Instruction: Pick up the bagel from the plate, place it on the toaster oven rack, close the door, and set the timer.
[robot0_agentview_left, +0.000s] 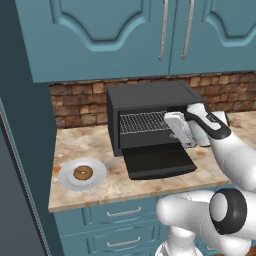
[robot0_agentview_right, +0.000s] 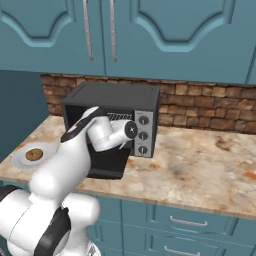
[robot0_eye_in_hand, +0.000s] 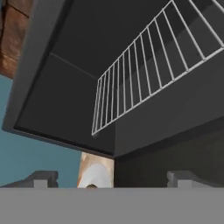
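Note:
The bagel (robot0_agentview_left: 82, 173) lies in the middle of the plate (robot0_agentview_left: 65, 179) on the counter, left of the black toaster oven (robot0_agentview_left: 145, 95). The oven's door (robot0_agentview_left: 157, 162) is folded down flat, and the toaster oven rack (robot0_agentview_left: 141, 121) shows inside the cavity. My gripper (robot0_agentview_left: 174, 129) hovers in front of the right part of the opening, above the door, well to the right of the plate. In the hand view the fingertips (robot0_eye_in_hand: 41, 178) stand wide apart with nothing between them, facing the rack (robot0_eye_in_hand: 144, 74). From the right I see the bagel (robot0_agentview_right: 34, 154) and the plate (robot0_agentview_right: 19, 159).
Three knobs (robot0_agentview_right: 143, 135) run down the oven's right panel. Teal wall cabinets (robot0_agentview_left: 125, 35) hang above, with a brick backsplash (robot0_agentview_right: 210, 107) behind. A tall teal panel (robot0_agentview_left: 25, 150) bounds the counter on the left. Marble counter (robot0_agentview_right: 200, 160) stretches to the oven's right.

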